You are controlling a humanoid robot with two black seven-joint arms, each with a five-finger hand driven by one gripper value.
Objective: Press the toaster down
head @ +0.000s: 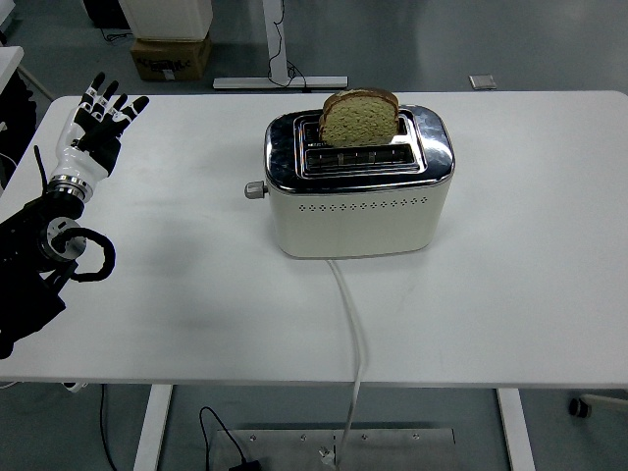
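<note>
Toaster lever not pushed yet, hand's way off to the side

The toaster (358, 186) sits mid-table with bread (359, 118) sticking up, its lever (255, 190) poking out the left end. Left hand (101, 123) is well apart at the far left, fingers spread, holding nothing. A sideways shove on that small knob could slide the toaster instead.

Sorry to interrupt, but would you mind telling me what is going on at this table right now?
A humanoid robot is set up to press down the toaster, which sits mid-table with a slice of bread standing high in one slot. The lever on the toaster's left end has not been touched yet. The left hand hovers over the table's far left with its fingers spread, holding nothing, well clear of the toaster. The right arm is out of view. The toaster's white cord trails off the near edge.
</note>
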